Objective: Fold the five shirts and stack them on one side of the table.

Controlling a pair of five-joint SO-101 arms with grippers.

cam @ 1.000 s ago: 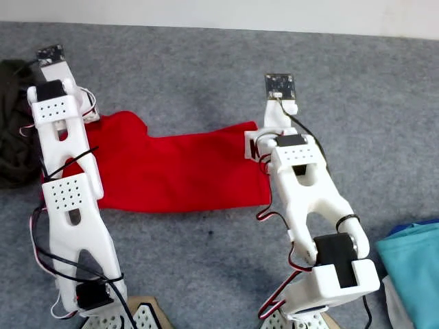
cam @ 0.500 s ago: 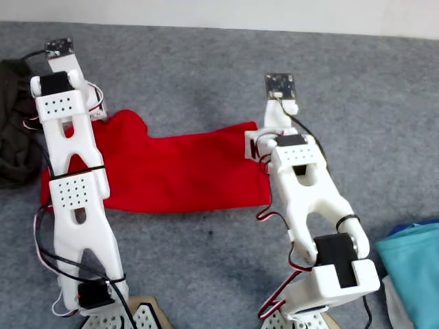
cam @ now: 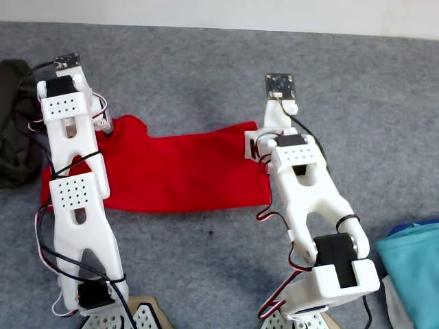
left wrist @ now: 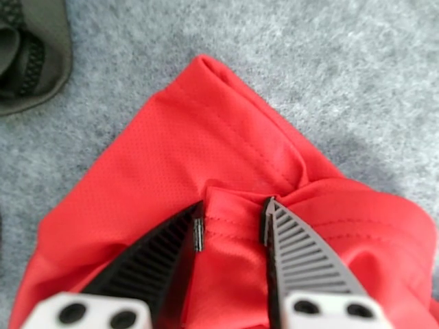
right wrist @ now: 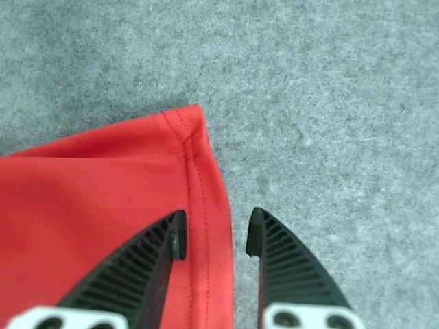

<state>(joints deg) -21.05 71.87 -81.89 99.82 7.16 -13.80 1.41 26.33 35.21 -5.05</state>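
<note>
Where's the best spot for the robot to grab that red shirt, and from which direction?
The red shirt lies flat, so only its edges offer a lip. It is probably best to grip the stitched hem at a far corner, coming straight down from above. The right gripper straddles such a hem.

Grey felt tabletop [cam: 384, 89]; white strip [cam: 219, 14] along far edge

The shirt [cam: 178, 171] was spread across the middle of the table [cam: 384, 103], between the two arms. The left gripper [left wrist: 232, 223] was set over its left end, and its right hem was straddled by the right gripper [right wrist: 214, 236]. A heap of garments [cam: 14, 137] was left at the left edge, and a pile of shirts [cam: 411, 267] at the near right corner.
</note>
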